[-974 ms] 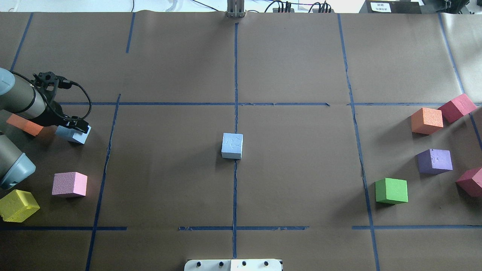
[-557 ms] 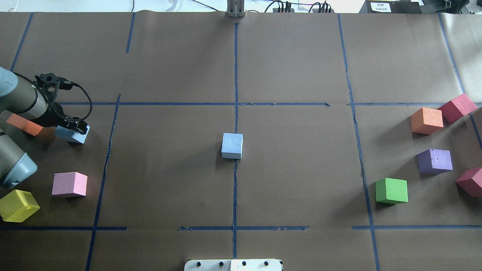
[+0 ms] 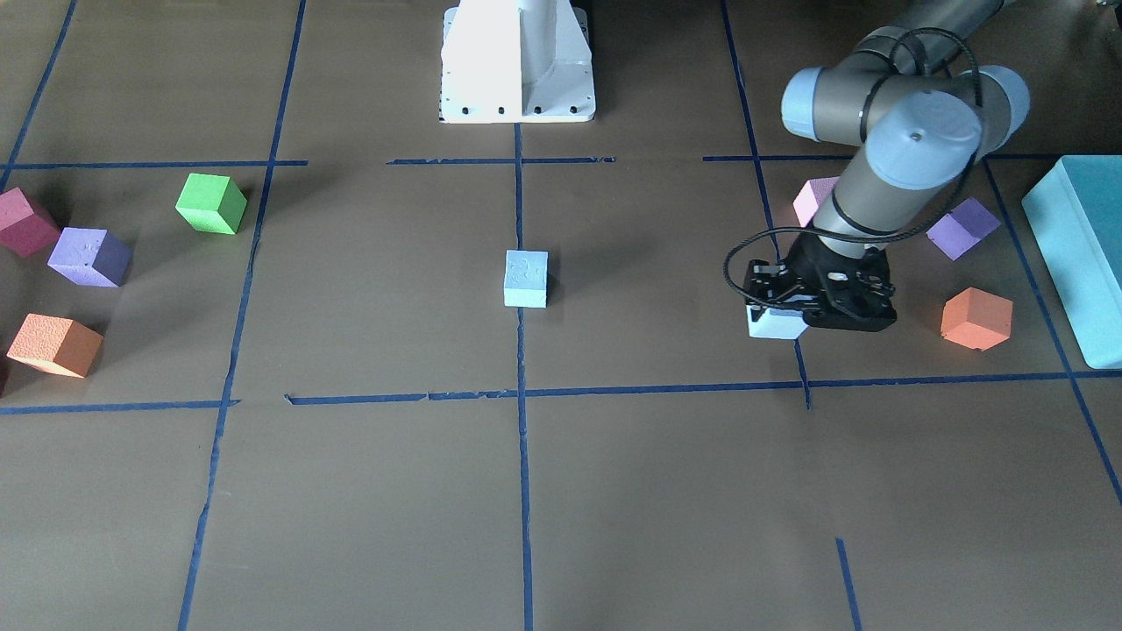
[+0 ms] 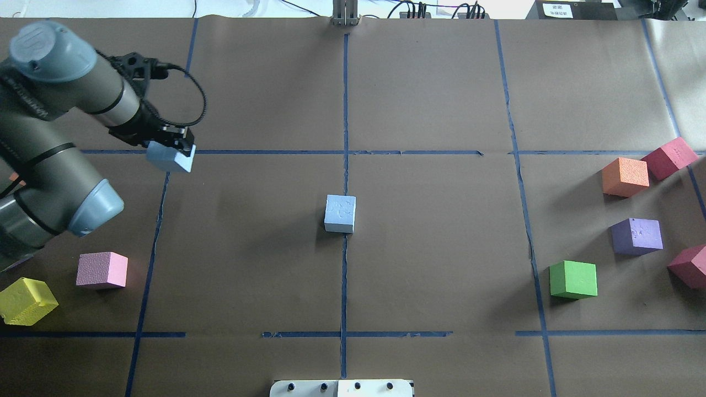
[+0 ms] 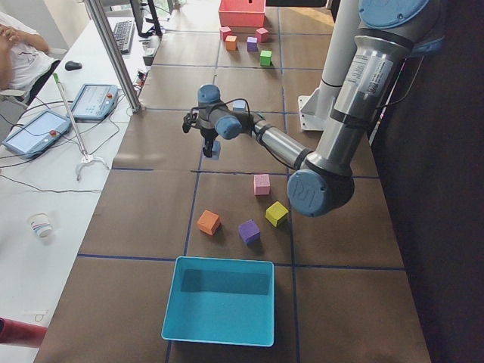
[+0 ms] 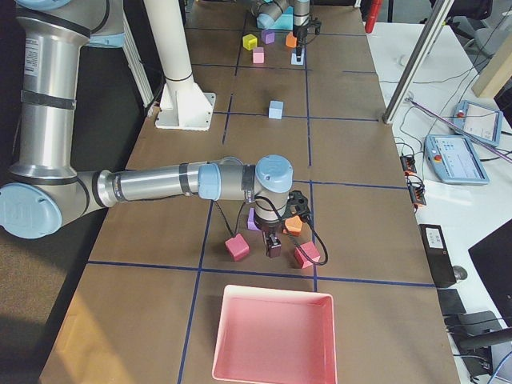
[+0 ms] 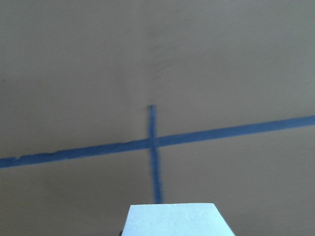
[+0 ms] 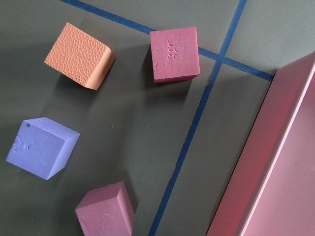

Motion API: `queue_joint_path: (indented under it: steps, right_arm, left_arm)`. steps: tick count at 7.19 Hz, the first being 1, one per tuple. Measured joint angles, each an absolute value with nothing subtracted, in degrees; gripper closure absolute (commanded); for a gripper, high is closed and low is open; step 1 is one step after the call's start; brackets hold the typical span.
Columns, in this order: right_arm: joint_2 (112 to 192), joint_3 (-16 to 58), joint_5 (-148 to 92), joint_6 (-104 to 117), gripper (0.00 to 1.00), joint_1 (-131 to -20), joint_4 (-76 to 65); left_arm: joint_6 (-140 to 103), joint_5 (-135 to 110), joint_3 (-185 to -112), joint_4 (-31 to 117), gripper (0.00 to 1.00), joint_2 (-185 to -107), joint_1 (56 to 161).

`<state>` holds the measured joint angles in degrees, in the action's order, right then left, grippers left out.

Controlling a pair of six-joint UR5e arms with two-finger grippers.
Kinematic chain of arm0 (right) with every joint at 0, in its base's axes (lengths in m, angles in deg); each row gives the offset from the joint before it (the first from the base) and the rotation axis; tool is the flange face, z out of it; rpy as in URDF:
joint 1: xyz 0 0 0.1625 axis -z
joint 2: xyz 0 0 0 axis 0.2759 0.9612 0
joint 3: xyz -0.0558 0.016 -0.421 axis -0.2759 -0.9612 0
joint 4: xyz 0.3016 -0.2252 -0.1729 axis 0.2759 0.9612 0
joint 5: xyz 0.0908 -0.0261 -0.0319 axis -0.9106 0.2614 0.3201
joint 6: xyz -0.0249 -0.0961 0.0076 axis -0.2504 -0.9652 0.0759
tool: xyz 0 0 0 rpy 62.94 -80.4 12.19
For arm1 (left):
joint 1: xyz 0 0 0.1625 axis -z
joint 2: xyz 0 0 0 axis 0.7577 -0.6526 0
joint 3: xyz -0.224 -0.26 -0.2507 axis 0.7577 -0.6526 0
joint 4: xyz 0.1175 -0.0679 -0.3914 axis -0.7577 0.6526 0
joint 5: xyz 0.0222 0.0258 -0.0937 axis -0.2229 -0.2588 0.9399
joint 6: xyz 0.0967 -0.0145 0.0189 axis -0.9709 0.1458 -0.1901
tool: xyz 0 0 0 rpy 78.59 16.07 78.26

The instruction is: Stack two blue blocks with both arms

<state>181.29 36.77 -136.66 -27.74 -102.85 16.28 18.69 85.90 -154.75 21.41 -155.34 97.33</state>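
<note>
Overhead exterior shows us the left pincer (image 4: 172, 150) pinching a blue block (image 4: 168, 160), lifted off the table (image 4: 430, 99) above a tape crossing (image 7: 152, 142). We see the other blue block (image 4: 340, 213) resting at the table's centre, well apart. Whether the right pincer (image 6: 274, 246), near a purple cube (image 8: 42, 147), is spread, we cannot tell

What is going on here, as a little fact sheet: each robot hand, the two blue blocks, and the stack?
Left hand: left gripper shut on the carried blue block, clear of the table
Second block: centre blue block sits on the table, alone
Right hand: right gripper low over coloured cubes; open or shut, cannot tell
Stack: not yet built
</note>
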Motion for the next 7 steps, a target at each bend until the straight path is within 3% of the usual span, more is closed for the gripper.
queue_joint_path:
  steps: [2, 4, 7]
  right_arm:
    - [181.3, 36.8, -136.7, -27.7, 0.00, -102.9, 16.3]
    - [181.3, 36.8, -136.7, -27.7, 0.00, -102.9, 16.3]
    - [181.3, 36.8, -136.8, -27.7, 0.00, -102.9, 16.3]
  left_arm:
    - [27.6, 79.6, -152.8, 14.9, 0.51, -167.3, 89.6]
    - [34.1, 73.9, -146.0, 13.7, 0.51, -176.9, 83.1]
    - [35.7, 69.2, -141.9, 13.6, 0.52, -180.2, 78.1]
